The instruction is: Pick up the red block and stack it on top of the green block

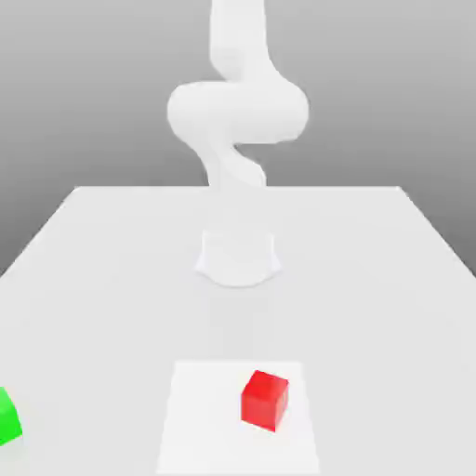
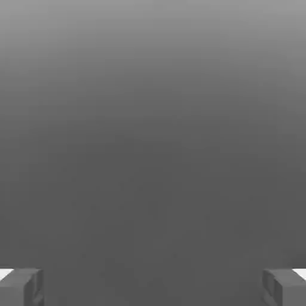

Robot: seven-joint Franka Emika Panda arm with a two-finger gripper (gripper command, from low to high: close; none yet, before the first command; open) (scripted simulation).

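The red block (image 1: 265,400) is a small bright-red cube resting on the table near its front edge, close to the middle of the exterior view. The green block (image 1: 7,417) sits on the table at the exterior view's far left, partly cut off by the picture's edge and well apart from the red one. In the hand view my gripper (image 2: 153,288) is open. Its two grey fingertips (image 2: 21,287) stand far apart with nothing between them, and only plain grey background lies beyond.
The white arm (image 1: 237,112) rises from its round base (image 1: 238,258) at the back middle of the white table (image 1: 372,279). A lighter square patch (image 1: 191,418) lies under the red block.
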